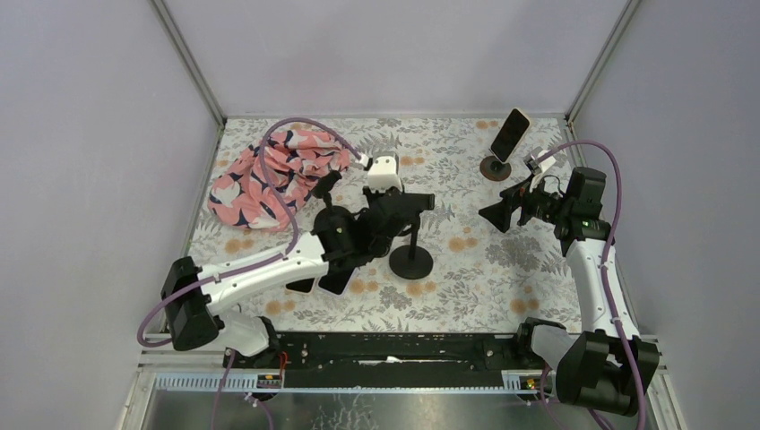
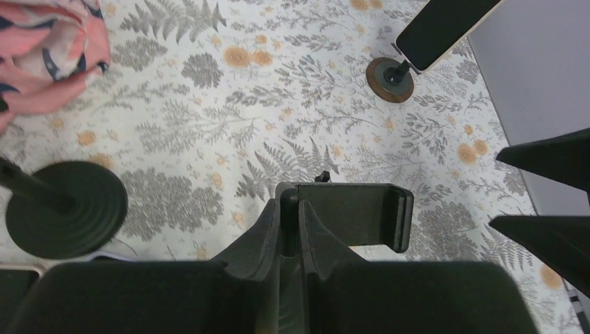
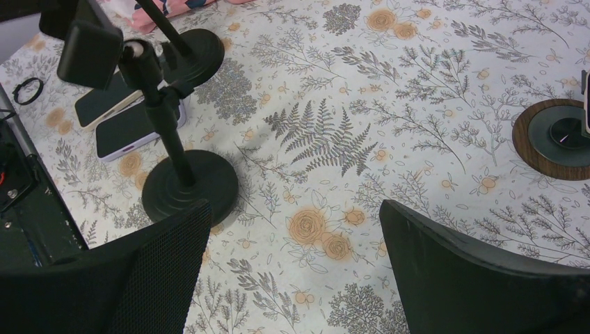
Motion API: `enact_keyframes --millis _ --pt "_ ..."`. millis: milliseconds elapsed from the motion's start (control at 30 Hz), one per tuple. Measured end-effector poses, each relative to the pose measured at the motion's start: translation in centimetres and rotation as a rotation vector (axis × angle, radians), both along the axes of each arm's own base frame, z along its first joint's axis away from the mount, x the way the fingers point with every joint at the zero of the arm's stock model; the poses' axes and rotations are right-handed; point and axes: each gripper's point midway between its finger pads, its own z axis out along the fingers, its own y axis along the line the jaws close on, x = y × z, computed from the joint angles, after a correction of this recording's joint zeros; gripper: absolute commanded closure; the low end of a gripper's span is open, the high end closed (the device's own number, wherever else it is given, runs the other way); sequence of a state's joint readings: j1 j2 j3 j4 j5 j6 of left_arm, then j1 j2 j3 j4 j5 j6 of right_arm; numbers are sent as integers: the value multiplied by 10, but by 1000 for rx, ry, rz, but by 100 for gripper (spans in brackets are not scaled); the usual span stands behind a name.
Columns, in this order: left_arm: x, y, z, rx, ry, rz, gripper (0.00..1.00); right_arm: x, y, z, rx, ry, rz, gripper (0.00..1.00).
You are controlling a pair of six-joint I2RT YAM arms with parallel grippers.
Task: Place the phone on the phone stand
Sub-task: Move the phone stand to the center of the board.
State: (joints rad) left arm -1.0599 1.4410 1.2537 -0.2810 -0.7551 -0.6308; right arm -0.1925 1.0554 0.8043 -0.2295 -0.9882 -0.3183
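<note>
Phone with the white edge [image 3: 136, 129] lies flat on the table [image 3: 431, 90], screen up, toward the near edge and just beside a second phone [image 3: 103, 103]. From above, my left arm [image 1: 269, 264] covers part of both.

The phone stand [image 1: 410, 262] is black and upright mid-table, and the left wrist view shows its cradle [image 2: 351, 214] from above. My left gripper [image 2: 289, 209] has its fingers together, pinched on the cradle's left lip as far as I can see. The contact itself is tucked behind the fingers.

My right gripper [image 3: 296, 209] has its fingers wide apart with nothing in them, hanging above the table between the phone stand and a small wood-rimmed stand [image 1: 495, 167] at the far right. A third phone [image 1: 512, 132] sits tilted on that one. The right wrist view cuts the phone off and shows only the base.

A spare black stand [image 2: 66, 209] sits near the two flat phones. Its top is out of frame in both wrist views, and my left arm hides most of it from above. A pink patterned cloth [image 1: 273, 175] is bunched at the far left.
</note>
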Motion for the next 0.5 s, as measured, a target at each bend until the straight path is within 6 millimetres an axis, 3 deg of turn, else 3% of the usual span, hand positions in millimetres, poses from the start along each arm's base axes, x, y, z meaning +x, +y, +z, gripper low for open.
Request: enact_keyframes --millis 167,433,467,500 --pt "-24 -2 -17 -37 15 42 100 0 0 0 0 0 0 0" --pt "-46 -8 -19 -79 -27 97 100 -1 1 1 6 1 9 0" --pt "-49 -10 -19 -81 -30 97 99 -3 3 1 13 0 24 0" --pt "-52 -13 -19 -83 -32 95 89 -7 7 2 24 -1 51 0"
